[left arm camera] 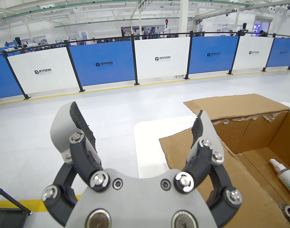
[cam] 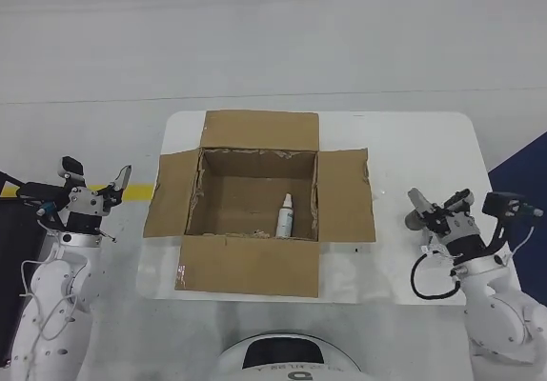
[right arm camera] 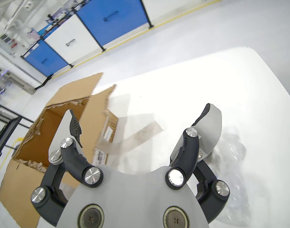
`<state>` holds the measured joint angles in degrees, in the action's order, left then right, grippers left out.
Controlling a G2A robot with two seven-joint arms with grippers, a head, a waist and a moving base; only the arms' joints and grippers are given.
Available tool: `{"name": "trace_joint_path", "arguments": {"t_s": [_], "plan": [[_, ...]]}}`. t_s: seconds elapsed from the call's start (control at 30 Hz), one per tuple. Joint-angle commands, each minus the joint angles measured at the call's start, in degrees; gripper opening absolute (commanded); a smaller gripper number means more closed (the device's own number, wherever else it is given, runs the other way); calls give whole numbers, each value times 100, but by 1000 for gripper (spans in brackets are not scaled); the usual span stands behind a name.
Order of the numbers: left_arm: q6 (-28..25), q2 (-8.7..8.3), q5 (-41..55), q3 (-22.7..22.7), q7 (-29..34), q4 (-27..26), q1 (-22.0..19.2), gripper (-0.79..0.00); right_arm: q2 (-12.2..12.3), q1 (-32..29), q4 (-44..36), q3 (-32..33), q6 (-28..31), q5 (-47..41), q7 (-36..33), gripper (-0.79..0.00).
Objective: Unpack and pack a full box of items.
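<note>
Currently the cardboard box (cam: 254,267) sits open in the middle of the white table (cam: 426,143), its 4 flaps folded outward and lying flat around the opening. Torn paper tape edges the rim. Inside, 1 white bottle (cam: 284,215) lies on its side on the box bottom, close to the wall on the robot's right, with its cap pointing toward the far wall. In the left wrist view a small grey metal piece (left arm camera: 287,211) shows just beside the bottle's lower end; what it is cannot be told.

The left gripper (cam: 96,177) hangs off the table's left edge, above the room floor, well apart from the box's left flap. Its 2 fingers are spread wide and hold nothing. The right gripper (cam: 437,202) hangs over the bare right part of the table, near the right flap but not touching it. Its fingers are likewise spread apart, with nothing between them. In the right wrist view a crumpled clear film (right arm camera: 233,148) lies on the table by that gripper.
</note>
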<state>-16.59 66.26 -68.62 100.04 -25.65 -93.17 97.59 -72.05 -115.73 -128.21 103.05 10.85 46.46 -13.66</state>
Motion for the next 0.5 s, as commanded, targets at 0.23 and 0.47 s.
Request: {"name": "trace_joint_path", "arguments": {"t_s": [0.23, 0.47], "plan": [[0, 0, 0, 0, 0, 0, 0, 0, 32, 2207, 562, -2108, 843, 832, -1493, 0], [0, 0, 0, 0, 0, 0, 0, 0, -189, 4305, 2130, -3801, -303, 709, -3190, 0]]}}
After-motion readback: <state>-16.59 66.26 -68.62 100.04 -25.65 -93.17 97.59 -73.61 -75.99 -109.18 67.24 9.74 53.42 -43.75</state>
